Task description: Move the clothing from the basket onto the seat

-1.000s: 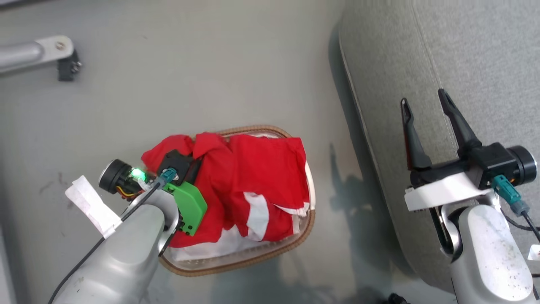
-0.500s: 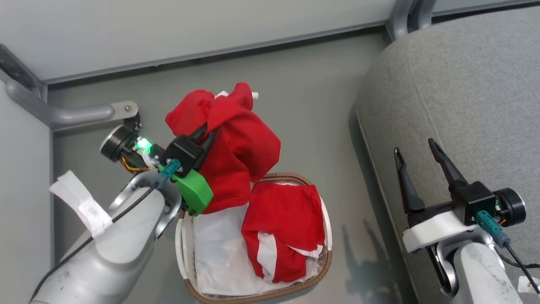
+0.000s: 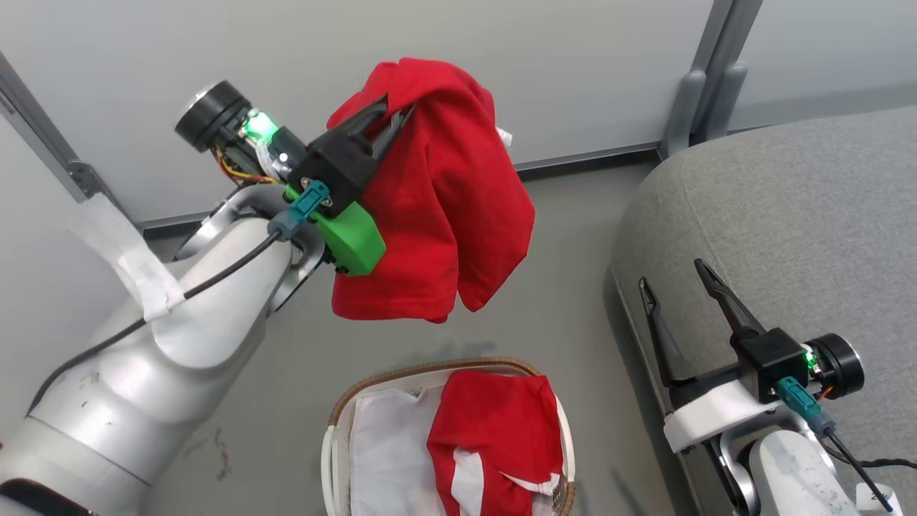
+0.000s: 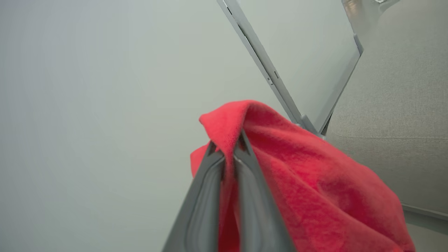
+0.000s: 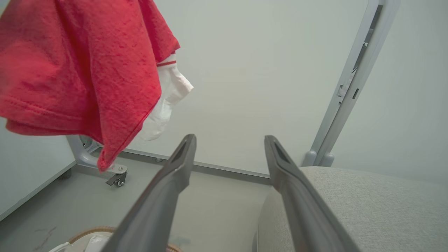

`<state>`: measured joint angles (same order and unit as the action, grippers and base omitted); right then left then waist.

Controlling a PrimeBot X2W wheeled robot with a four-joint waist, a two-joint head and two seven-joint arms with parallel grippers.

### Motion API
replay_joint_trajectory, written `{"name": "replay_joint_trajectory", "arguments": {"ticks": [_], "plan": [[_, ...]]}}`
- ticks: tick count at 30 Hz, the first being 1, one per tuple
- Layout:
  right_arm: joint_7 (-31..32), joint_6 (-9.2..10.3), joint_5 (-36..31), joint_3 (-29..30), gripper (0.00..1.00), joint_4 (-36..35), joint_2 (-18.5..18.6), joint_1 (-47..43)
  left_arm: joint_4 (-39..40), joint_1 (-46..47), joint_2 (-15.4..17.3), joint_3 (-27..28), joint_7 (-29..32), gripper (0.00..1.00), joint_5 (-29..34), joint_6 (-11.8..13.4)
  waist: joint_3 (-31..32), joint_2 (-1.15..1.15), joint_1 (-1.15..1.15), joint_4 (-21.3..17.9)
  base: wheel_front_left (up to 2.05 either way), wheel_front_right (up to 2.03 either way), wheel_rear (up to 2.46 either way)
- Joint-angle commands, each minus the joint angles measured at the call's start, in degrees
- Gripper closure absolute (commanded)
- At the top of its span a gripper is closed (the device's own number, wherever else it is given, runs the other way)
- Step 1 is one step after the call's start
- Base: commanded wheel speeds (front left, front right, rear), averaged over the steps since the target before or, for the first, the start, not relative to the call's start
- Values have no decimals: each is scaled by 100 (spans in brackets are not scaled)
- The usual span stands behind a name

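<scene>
My left gripper [image 3: 390, 115] is shut on the plain red garment [image 3: 444, 208], which hangs in the air well above the basket [image 3: 337, 430]; its fingers pinch a fold of the plain red garment [image 4: 308, 189] in the left wrist view. The striped red and white garment [image 3: 494, 444] lies in the basket on the white liner [image 3: 390, 451]. My right gripper [image 3: 673, 276] stands open over the left edge of the grey seat [image 3: 788, 229], empty. In the right wrist view the right gripper [image 5: 229, 140] is open, with the hanging plain red garment [image 5: 80, 63] at upper left.
A pale wall panel with grey metal posts [image 3: 709, 72] stands behind the seat and basket. A caster foot [image 5: 117, 175] of the panel rests on the grey floor [image 3: 559, 315]. A white tag hangs from the lifted garment [image 5: 164, 101].
My left gripper has raised the plain red garment out of the basket and higher into the air. The head camera has tilted up, so the basket sits lower in the picture.
</scene>
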<state>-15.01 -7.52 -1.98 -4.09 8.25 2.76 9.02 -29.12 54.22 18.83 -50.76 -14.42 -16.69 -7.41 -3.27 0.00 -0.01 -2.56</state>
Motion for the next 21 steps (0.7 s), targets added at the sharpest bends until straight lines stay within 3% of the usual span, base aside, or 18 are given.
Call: {"name": "replay_joint_trajectory", "arguments": {"ticks": [1,11,21], "plan": [[-26,6,-13,-34,0,9,23,-15,49,192,17,-70,7,100,-39,-12,123,0,1,-2,0,0,0],[-26,6,105,-528,0,85,23,64,239,761,-137,-353,-19,100,-192,-7,244,0,1,-14,0,0,0],[-26,6,251,-1096,0,341,24,714,571,846,-298,-596,-33,100,-220,-6,240,0,1,83,0,0,0]]}}
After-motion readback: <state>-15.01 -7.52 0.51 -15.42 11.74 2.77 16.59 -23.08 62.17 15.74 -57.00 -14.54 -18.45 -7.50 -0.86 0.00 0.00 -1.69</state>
